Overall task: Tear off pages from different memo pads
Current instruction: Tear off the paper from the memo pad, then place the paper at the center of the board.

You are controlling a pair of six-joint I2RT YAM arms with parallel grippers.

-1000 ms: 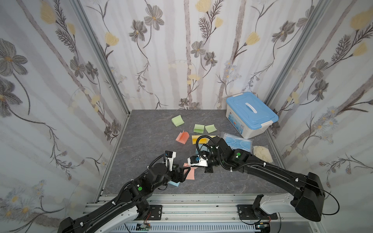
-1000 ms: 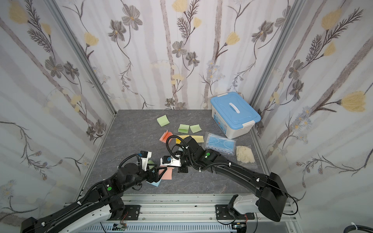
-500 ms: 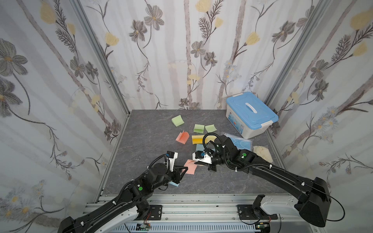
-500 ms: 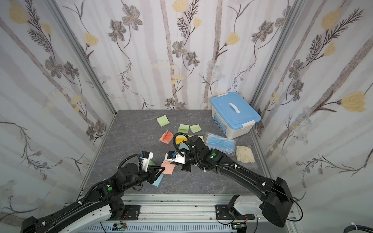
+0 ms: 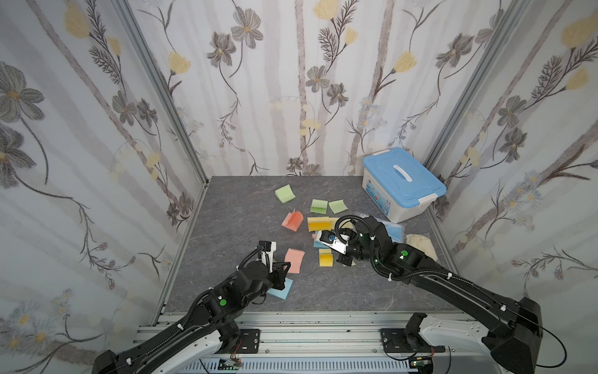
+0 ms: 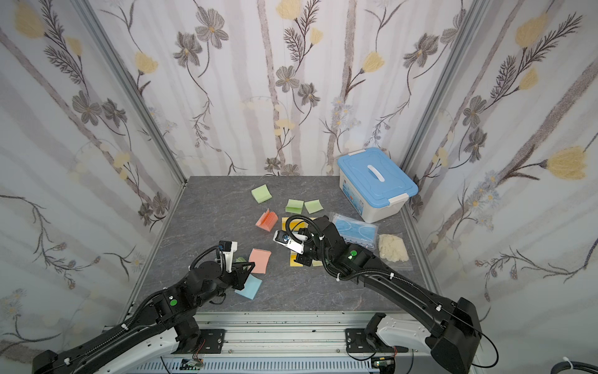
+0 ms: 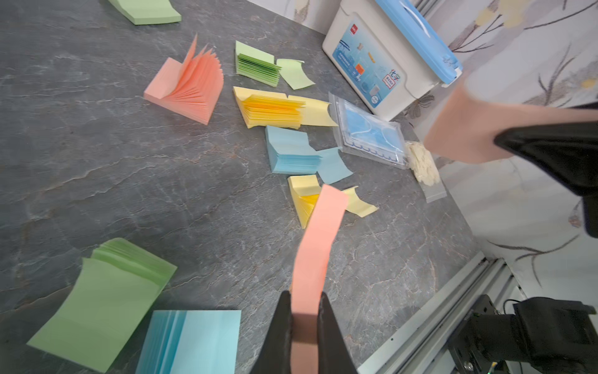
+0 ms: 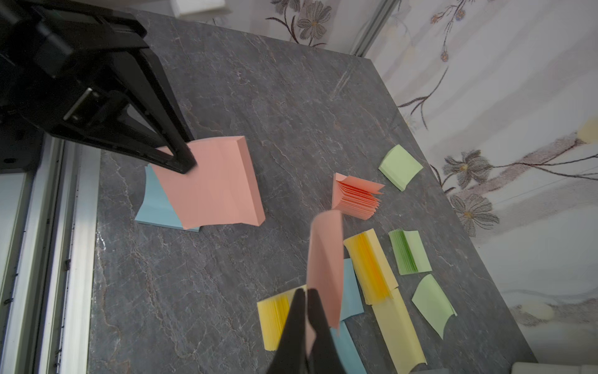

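Left wrist view: small square memo pads (image 7: 184, 87) lie scattered on a dark grey, veined surface (image 7: 97, 145). They are pastel blocks whose leaves fan open or curl at one edge. Nine can be counted: three green, two salmon pink, two yellow, two light blue. Five loose pages (image 7: 359, 202) show too, thin and slightly curled: one green page (image 7: 295, 73), two yellow, one light blue page (image 7: 333, 165) and one salmon pink page (image 7: 462, 129). Four lie beside pads toward the middle of the surface. The salmon pink page is off the surface, pinched in the clenched right pincer (image 8: 305, 293), and arches away from the tips in the right wrist view. The left pincer (image 8: 182, 165) is clamped on a corner of a thick salmon pink pad (image 8: 213, 184) near the front edge, just beside a light blue pad (image 8: 155, 210). That pink pad appears edge-on between the black fingers (image 7: 284, 323) in the left wrist view.
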